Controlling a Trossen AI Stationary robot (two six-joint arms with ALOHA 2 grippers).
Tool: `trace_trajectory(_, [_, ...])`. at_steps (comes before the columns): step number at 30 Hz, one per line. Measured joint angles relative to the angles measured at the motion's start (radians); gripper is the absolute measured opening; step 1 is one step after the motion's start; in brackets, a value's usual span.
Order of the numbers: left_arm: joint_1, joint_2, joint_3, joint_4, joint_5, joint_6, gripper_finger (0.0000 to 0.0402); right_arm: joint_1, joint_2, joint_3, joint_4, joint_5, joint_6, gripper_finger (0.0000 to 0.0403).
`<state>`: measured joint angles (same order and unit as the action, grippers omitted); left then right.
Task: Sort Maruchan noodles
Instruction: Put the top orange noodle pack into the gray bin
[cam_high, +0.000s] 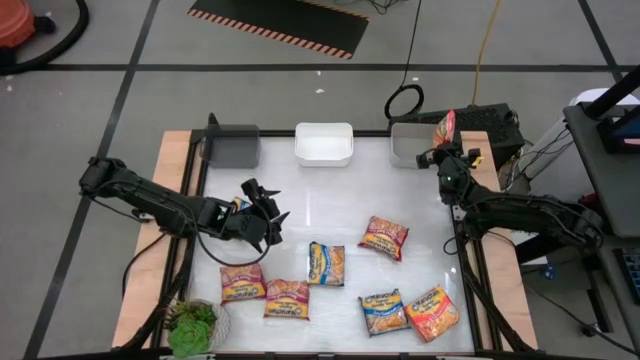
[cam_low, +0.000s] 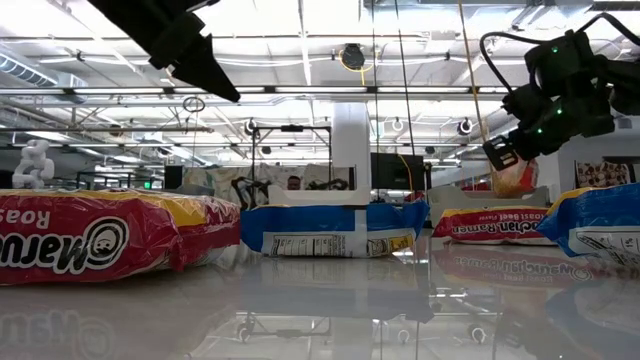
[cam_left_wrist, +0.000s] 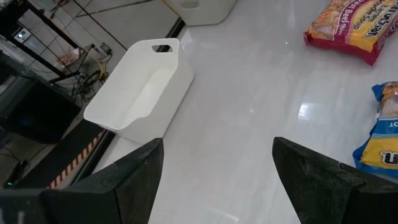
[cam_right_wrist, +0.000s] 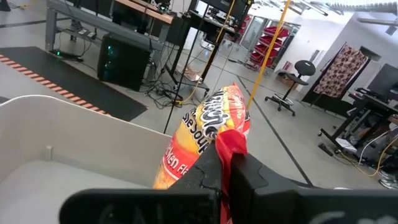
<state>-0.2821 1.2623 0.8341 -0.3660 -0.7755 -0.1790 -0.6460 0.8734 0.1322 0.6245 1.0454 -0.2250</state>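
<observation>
Right end effector (cam_high: 447, 150) clamps packet (cam_high: 445, 126) over bin rim (cam_high: 393, 150).

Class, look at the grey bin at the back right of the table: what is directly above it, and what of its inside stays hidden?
The right gripper, shut on an orange-yellow noodle packet, hangs over the right bin. Its floor is partly covered by the gripper.

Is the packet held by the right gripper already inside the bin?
Not yet. The right gripper, shut on the orange-yellow packet, holds it above the bin.
</observation>
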Motion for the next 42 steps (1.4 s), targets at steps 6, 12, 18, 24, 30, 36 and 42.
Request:
trace_trajectory(6, [0.0,0.0,0.0,0.003,0.0,0.0,0.0305,0.0,0.0,0.0,-0.01,-0.001,-0.002,0.001])
trace_trajectory(12, [0.0,0.0,0.0,0.003,0.0,0.0,0.0305,0.0,0.013,0.0,-0.011,-0.001,0.02,0.0015])
trace_trajectory(18, [0.0,0.0,0.0,0.003,0.0,0.0,0.0305,0.0,0.044,0.0,-0.015,0.0,0.042,0.0015])
trace_trajectory(24, [0.0,0.0,0.0,0.003,0.0,0.0,0.0305,-0.003,0.075,0.0,-0.015,0.0,0.08,0.0019])
trace_trajectory(30, [0.0,0.0,0.0,0.003,0.024,-0.002,0.0305,-0.003,0.077,0.0,-0.001,0.019,0.082,0.0053])
trace_trajectory(36, [0.0,0.0,0.0,0.003,0.043,-0.006,0.0305,-0.003,0.077,0.0,0.004,0.029,0.102,0.0114])
trace_trajectory(42, [0.0,0.0,0.0,0.003,0.044,-0.005,0.0305,-0.003,0.077,0.0,0.004,-0.019,0.095,0.0163])
